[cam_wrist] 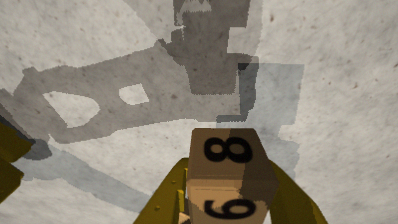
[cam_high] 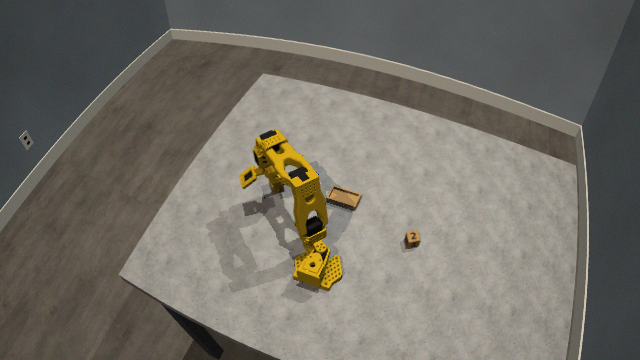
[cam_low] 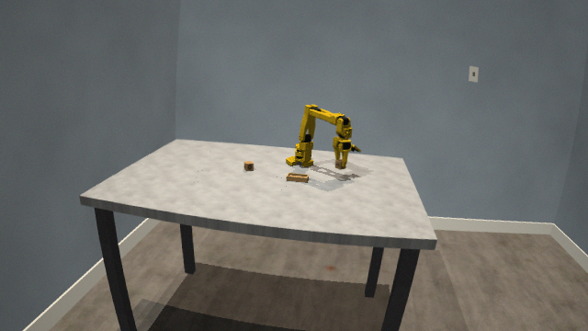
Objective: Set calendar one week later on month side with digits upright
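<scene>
My gripper is shut on a wooden cube. In the wrist view, the cube shows an 8 and below it a digit that reads as 6 or 9, both lying sideways. The cube is low over the table, right of the tray in the exterior view; its exact height is unclear. The wooden tray lies flat and looks empty. Another wooden cube rests on the table away from the tray, with a 2 on top in the top view.
The arm's base stands on the grey table. The tray is between the held cube and the loose cube in the exterior view. The arm's shadow falls around the gripper. No month blocks are visible.
</scene>
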Robot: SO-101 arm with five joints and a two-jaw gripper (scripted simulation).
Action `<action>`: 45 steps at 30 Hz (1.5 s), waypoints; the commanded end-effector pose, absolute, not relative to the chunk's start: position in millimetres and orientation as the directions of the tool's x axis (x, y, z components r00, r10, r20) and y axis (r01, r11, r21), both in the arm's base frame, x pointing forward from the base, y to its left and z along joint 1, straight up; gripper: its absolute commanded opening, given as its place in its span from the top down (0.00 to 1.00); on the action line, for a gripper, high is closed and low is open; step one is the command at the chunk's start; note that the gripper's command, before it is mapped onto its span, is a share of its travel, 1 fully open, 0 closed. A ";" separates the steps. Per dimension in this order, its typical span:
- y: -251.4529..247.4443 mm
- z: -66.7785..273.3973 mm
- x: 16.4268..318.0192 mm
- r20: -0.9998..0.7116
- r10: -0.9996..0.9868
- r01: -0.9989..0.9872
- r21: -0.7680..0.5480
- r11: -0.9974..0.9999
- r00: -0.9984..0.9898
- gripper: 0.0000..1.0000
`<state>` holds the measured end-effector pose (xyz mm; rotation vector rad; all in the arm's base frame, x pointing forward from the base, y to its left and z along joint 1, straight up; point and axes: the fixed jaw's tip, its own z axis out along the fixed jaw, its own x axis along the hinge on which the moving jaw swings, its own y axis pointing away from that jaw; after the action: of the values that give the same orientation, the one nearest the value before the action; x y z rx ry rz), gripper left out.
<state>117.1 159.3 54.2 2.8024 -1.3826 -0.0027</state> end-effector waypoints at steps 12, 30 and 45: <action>168.0 63.0 121.0 -0.013 -0.785 -0.784 -0.047 -0.619 0.620 1.00; 168.2 56.9 121.1 -0.013 -0.785 -0.784 -0.047 -0.619 0.620 1.00; 168.4 50.9 121.3 -0.013 -0.785 -0.784 -0.047 -0.619 0.620 1.00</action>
<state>121.5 165.2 48.2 2.8384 -1.4003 0.0092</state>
